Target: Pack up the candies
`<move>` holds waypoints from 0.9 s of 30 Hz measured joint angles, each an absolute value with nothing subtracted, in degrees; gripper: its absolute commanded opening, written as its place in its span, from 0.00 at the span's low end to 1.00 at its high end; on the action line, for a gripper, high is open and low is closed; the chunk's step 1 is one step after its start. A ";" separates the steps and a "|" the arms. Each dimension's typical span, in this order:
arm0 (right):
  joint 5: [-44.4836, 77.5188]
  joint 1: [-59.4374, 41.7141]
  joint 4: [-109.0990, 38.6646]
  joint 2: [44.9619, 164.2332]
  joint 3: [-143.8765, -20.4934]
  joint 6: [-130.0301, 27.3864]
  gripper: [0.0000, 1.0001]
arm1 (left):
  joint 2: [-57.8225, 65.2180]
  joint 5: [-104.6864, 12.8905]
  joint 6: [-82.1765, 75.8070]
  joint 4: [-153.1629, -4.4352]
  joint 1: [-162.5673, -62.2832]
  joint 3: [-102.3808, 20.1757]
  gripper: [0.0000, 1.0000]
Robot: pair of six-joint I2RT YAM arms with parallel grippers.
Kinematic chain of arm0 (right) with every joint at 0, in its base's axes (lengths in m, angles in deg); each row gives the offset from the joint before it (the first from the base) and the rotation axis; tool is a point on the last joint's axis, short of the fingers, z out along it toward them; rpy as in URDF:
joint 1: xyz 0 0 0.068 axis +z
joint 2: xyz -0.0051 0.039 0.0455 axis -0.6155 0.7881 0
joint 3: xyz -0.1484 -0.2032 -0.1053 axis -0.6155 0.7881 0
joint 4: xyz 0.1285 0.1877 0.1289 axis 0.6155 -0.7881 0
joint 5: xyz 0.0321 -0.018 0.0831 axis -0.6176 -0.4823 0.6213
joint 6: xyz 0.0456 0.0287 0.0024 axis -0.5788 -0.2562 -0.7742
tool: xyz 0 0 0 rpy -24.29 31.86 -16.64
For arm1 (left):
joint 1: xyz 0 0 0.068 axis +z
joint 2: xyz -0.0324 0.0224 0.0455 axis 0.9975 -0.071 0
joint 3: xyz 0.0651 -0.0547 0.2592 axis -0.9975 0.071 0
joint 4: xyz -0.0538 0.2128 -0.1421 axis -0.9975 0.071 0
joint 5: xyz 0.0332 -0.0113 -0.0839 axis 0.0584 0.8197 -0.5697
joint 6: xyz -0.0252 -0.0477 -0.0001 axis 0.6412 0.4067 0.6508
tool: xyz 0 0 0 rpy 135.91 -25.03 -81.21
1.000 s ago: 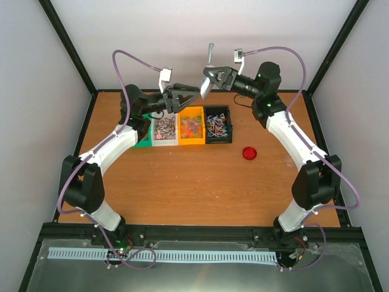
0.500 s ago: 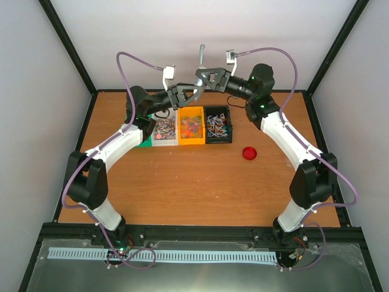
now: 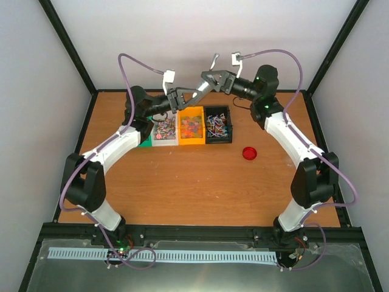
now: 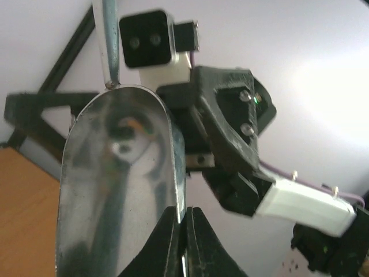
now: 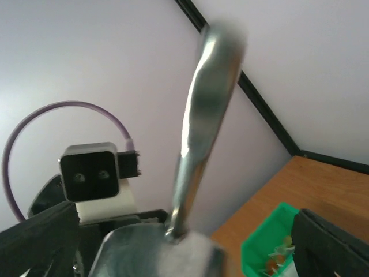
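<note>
1. Writing first: any print on the candies (image 3: 191, 125) was too small to read. They were tiny wrapped sweets in mixed colours.
2. My landmark for everything here was the orange plastic bin (image 3: 191, 142). It sat in a row of four bins packed side by side.
   - A clear plastic bin (image 3: 164, 142) sat directly to its left.
   - A green plastic bin (image 3: 144, 142) came next, mostly hidden under the left arm.
   - A black plastic bin (image 3: 217, 140) sat directly to its right.
3. Candies filled the orange bin and lay in the clear and black bins too. The right wrist view showed a few in the green one. There were way too many to count.
4. One silver metal scoop (image 4: 115, 184) hung in the air, handle up. In the top view it was just past the orange bin's far edge.
5. The left gripper (image 4: 184, 241) had its fingers nearly together, pinching the rim of the scoop's bowl.
6. The right gripper (image 3: 208, 84) met the scoop from the orange bin's far right. It was open and loose, not clamped.
7. One red round lid (image 3: 249, 152) lay flat on the brown wooden table (image 3: 200, 188). It was to the near right of the orange bin, past the black bin and apart from it.
8. Room to move: the row sat towards the table's far edge. A wide stretch of wood ran from the orange bin's near side to the two arm bases.
</note>
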State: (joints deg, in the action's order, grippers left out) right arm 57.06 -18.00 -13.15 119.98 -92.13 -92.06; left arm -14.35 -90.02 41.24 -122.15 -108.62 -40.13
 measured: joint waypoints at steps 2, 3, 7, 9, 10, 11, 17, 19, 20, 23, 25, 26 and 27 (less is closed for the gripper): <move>59.27 -19.88 -14.04 119.63 -91.30 -90.29 1.00 | -13.19 -92.20 38.86 -119.46 -108.08 -39.00 0.01; 60.62 -21.39 -15.25 119.26 -90.97 -88.73 1.00 | -12.40 -93.60 36.94 -117.25 -107.62 -38.47 0.01; 64.67 -28.51 -25.69 116.92 -91.26 -77.15 1.00 | -8.73 -97.93 22.45 -101.05 -104.82 -38.41 0.01; 65.58 -31.60 -35.29 115.68 -93.27 -68.52 1.00 | -7.44 -98.87 10.99 -88.62 -103.99 -40.24 0.01; 66.04 -32.93 -41.10 115.37 -95.37 -63.36 1.00 | -7.05 -99.02 4.61 -82.41 -103.75 -41.55 0.01; 66.37 -33.78 -45.63 115.30 -97.29 -59.25 1.00 | -6.83 -99.02 -1.11 -76.82 -103.73 -42.69 0.01; 67.84 -37.19 -78.00 117.14 -117.03 -33.15 1.00 | -5.76 -95.94 -34.77 -46.96 -104.58 -47.37 0.01; 68.36 -37.23 -86.65 118.39 -123.10 -26.46 1.00 | -5.12 -93.25 -44.76 -39.42 -105.48 -47.41 0.01; 68.64 -37.10 -90.15 118.74 -124.85 -23.86 1.00 | -4.82 -91.96 -48.89 -36.34 -106.11 -47.35 0.01; 68.38 -35.44 -101.03 119.89 -128.00 -15.91 1.00 | -3.68 -89.25 -57.57 -30.19 -107.66 -46.62 0.01; 66.92 -32.23 -107.44 121.03 -128.41 -11.30 0.98 | -3.11 -87.77 -62.07 -27.03 -108.45 -46.19 0.01; 66.28 -30.52 -109.21 121.40 -127.98 -9.87 0.97 | -2.96 -87.02 -64.39 -25.15 -108.93 -46.06 0.01; 65.63 -28.10 -111.26 121.73 -126.62 -8.00 0.95 | -2.89 -86.61 -65.94 -23.88 -109.28 -45.97 0.01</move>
State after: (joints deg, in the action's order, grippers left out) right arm 65.63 -28.10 -111.26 121.73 -126.62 -8.00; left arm -2.89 -86.61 -65.94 -23.88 -109.28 -45.97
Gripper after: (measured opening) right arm 0.980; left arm 0.044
